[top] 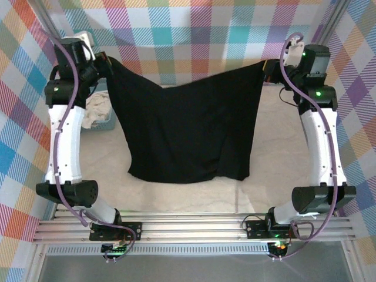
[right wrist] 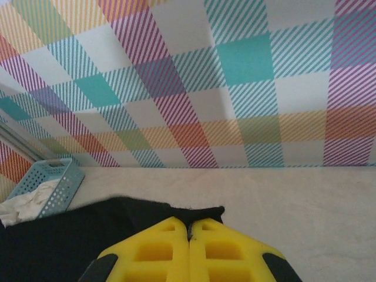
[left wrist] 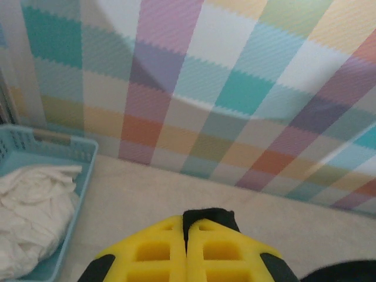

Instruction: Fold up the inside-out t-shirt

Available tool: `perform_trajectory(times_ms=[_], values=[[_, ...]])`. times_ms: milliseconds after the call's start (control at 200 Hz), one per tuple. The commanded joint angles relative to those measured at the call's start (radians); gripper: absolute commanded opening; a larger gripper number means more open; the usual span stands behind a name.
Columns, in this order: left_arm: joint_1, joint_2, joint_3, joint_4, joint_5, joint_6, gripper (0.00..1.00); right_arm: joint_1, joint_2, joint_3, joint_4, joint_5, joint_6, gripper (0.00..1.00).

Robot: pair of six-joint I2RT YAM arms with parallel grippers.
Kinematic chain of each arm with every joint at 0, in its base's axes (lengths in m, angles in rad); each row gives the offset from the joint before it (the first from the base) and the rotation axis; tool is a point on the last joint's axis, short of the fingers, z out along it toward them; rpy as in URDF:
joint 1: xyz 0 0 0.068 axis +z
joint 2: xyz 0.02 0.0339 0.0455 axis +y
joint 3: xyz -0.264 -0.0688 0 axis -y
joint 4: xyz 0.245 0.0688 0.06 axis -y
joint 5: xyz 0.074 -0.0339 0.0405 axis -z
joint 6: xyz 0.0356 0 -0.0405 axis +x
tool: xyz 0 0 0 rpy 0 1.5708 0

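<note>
Nearest, an aluminium rail (top: 194, 228) carried both arm bases at the table's edge. Beyond it lay the cream, lightly textured table surface (top: 194, 197), bare in front. The inside-out t-shirt (top: 188, 129) hung over the middle of that surface as a black sheet stretched between the two arms. Its upper edge sagged at the centre, and its lower hem lay on or just above the surface; which of the two could not be told. The left gripper (left wrist: 186, 232) held one upper corner, its yellow jaws pressed together on a fold of black cloth. The right gripper (right wrist: 189, 229) was likewise clamped on the opposite corner. Behind the left arm, a blue perforated basket (left wrist: 85, 170) stood on the surface with a crumpled white cloth (left wrist: 32, 205) inside. Farthest, a pastel plaid backdrop (top: 194, 35) walled the rear and both sides, meeting the surface in a straight seam.
</note>
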Motion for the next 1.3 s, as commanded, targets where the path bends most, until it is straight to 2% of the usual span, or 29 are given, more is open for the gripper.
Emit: perform_trajectory(times_ms=[0,215,385,555,755,925,1140,1295], values=[[0.024,-0.178,0.091,0.089,-0.019,-0.016,0.0,0.0,-0.136,0.06,0.052,0.034,-0.046,0.01],[0.026,-0.399,0.059,0.092,0.052,-0.038,0.0,-0.001,-0.358,-0.016,0.027,0.029,-0.061,0.01],[0.026,-0.602,-0.039,0.133,0.051,-0.017,0.0,0.0,-0.552,-0.064,0.009,0.03,-0.055,0.0],[0.025,-0.617,0.048,0.131,-0.004,0.05,0.0,-0.001,-0.609,0.003,-0.016,0.03,-0.049,0.0],[0.026,-0.484,0.139,0.191,-0.016,0.097,0.0,0.0,-0.557,0.073,-0.003,0.052,-0.065,0.0],[0.026,-0.282,0.153,0.255,0.027,0.094,0.0,0.0,-0.452,0.044,0.072,0.09,-0.102,0.0],[0.018,0.074,0.216,0.319,0.067,0.081,0.0,0.0,-0.189,0.014,0.209,0.089,-0.127,0.0],[-0.002,0.416,0.377,0.325,0.064,0.083,0.0,-0.001,0.091,0.045,0.31,0.094,-0.114,0.0]])
